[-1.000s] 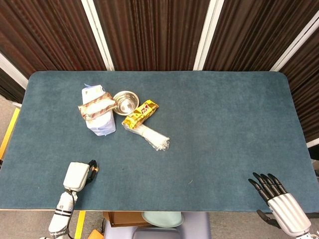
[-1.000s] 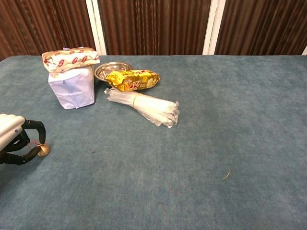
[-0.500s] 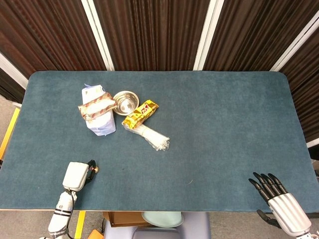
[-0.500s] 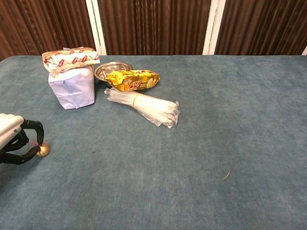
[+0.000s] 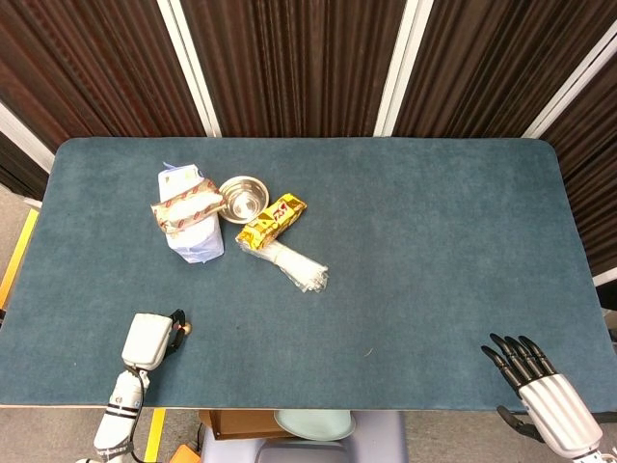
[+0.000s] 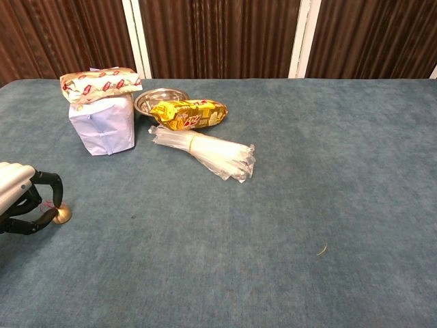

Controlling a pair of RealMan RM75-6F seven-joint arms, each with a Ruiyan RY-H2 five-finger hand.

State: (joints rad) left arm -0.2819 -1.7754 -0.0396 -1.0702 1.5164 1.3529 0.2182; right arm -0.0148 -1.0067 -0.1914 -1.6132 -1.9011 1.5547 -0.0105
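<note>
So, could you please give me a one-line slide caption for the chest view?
Left hand pinches a small gold ball on the blue table, near snack packets, a steel bowl and bagged straws.

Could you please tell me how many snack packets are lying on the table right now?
2: a red-and-white packet lies on top of the white bag, and a yellow packet rests against the metal bowl. Others could be hidden behind the bag.

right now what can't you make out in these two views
- Small gold object at the left hand: too small in both views to identify; whether the fingers actually pinch it is unclear.
- Left hand: cut off by the chest view's left edge.
- Right hand: absent from the chest view, partly cut by the head view's bottom edge.
- Steel bowl: the yellow snack packet hides its front in the chest view.
</note>
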